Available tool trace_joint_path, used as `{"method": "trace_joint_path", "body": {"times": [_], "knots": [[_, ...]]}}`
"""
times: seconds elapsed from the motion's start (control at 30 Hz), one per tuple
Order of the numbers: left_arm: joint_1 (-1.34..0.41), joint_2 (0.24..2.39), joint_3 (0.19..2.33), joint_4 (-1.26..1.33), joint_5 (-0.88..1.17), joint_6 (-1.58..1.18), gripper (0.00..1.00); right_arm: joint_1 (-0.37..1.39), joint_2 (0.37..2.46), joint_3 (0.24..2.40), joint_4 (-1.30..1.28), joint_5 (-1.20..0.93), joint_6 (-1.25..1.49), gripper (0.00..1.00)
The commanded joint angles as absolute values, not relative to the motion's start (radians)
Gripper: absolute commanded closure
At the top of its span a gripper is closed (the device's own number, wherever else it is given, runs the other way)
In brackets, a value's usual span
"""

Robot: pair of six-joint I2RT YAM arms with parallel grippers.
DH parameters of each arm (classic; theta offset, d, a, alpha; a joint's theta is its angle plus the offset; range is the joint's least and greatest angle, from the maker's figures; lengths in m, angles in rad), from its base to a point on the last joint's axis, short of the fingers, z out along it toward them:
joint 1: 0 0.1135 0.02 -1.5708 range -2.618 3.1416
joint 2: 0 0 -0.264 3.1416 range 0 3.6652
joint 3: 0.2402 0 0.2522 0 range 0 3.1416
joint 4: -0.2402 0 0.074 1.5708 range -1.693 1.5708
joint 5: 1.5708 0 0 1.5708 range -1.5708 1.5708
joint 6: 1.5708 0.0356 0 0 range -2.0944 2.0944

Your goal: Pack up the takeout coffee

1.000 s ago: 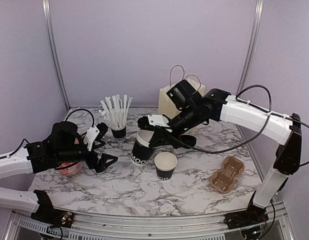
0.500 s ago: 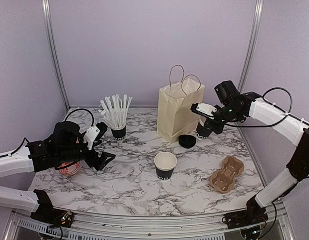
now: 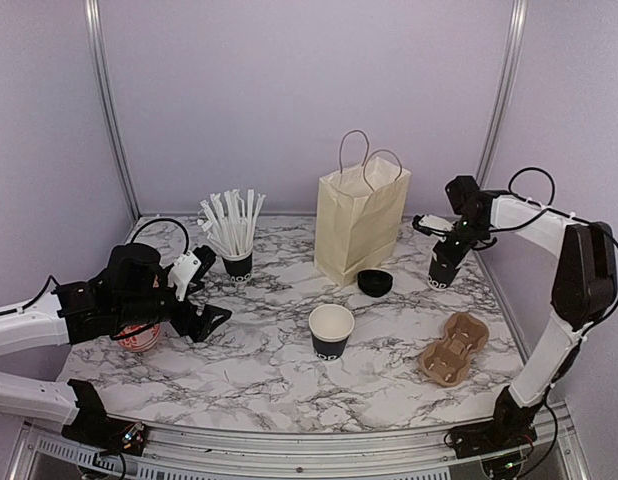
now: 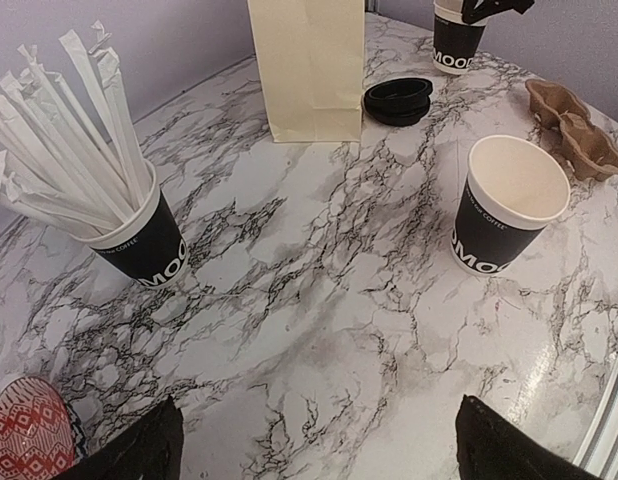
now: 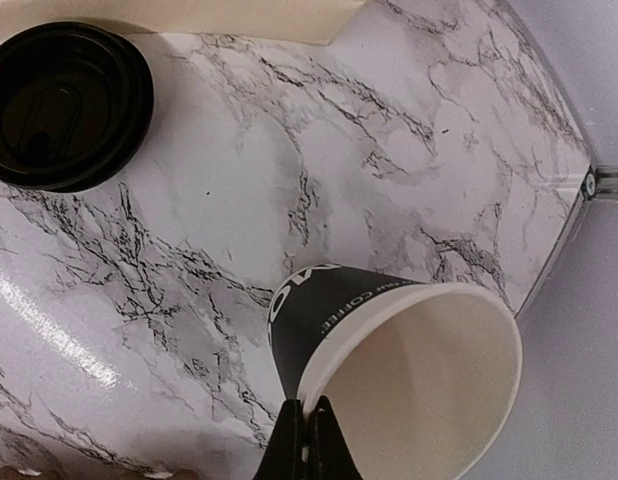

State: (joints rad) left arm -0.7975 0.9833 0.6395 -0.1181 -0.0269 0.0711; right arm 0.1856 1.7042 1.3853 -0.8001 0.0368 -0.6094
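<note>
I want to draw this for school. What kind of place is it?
Probably a robot test booth dressed as a coffee counter, not a real shop. Lilac walls close in one marble-look table, two robot arms reach over it, and takeout things sit out: a paper bag, straws, a cardboard cup carrier.

Tabletop (image 5: 189, 210): marble-patterned, smooth, glossy.
Paper cup (image 5: 389, 340) pinched by right gripper (image 5: 307, 420): matt black outside, smooth white inside.
Lids (image 5: 64, 105), up-left of those jaws: black plastic, slight sheen.
Paper bag (image 3: 359, 225): cream, matt.
Cup carrier (image 3: 454, 348): brown moulded pulp, rough.

Straw cup (image 4: 139, 240) stands left of the cream paper bag (image 4: 309, 65).
</note>
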Motion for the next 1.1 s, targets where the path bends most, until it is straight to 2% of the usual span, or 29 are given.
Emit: {"method": "trace_joint_path", "body": {"times": [0.0,0.13,0.27,0.37,0.47,0.67,0.83,1.07], "knots": [[-0.791,0.986,0.67,-0.146,-0.013,0.079,0.05,0.16,1.739,1.422,-0.787,0.052,-0.584,1.0],[-0.792,0.991,0.67,-0.146,-0.006,0.08,0.05,0.157,1.767,1.42,-0.79,0.051,-0.577,0.96],[-0.791,0.989,0.669,-0.147,-0.006,0.08,0.05,0.16,1.737,1.466,-0.843,0.038,-0.544,0.69],[-0.792,0.99,0.669,-0.149,-0.005,0.081,0.05,0.193,1.674,1.482,-0.851,0.034,-0.528,0.55],[-0.791,0.991,0.67,-0.148,-0.005,0.083,0.05,0.27,1.626,1.463,-0.845,-0.02,-0.579,0.54],[-0.791,0.996,0.673,-0.151,-0.005,0.068,0.05,0.465,1.61,1.369,-0.79,-0.127,-0.741,0.6],[-0.791,1.023,0.695,-0.178,0.027,0.062,0.04,0.577,1.743,1.463,-0.798,-0.029,-0.725,0.62],[-0.792,1.012,0.692,-0.18,0.006,0.054,0.04,0.612,1.889,1.541,-0.802,0.087,-0.717,0.57]]}}
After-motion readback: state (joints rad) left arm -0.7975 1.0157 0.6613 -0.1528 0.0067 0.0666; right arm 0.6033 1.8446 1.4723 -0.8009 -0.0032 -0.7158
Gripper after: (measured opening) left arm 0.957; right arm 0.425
